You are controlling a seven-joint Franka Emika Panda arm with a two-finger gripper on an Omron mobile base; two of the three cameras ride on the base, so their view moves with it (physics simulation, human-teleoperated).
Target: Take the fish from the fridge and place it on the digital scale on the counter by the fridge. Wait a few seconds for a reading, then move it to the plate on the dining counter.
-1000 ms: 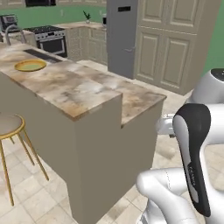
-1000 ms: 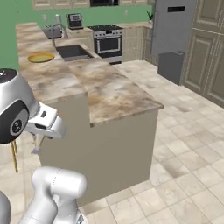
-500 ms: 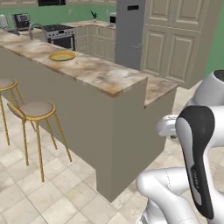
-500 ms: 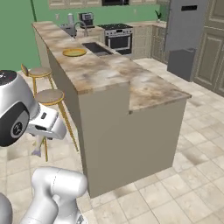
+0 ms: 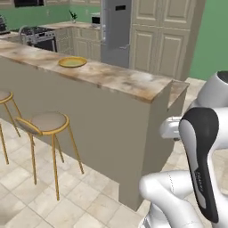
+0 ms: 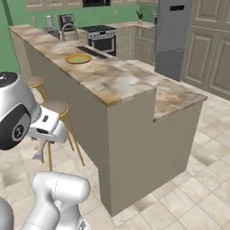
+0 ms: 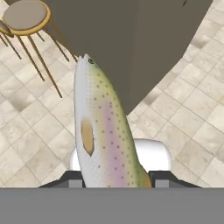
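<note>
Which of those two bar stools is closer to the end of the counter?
The fully visible stool; the other stool sits farther along the dining counter, cut off at the picture's edge.

plate (image 5: 72,62) on dining counter (image 5: 133,82) | 2 stools (image 5: 43,123) before it | fridge (image 5: 116,32) behind

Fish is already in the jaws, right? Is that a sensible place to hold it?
Yes. The gripper is shut on the fish around its middle, jaws either side of the flat body. The head points away, free. That suits a slender fish.
</note>
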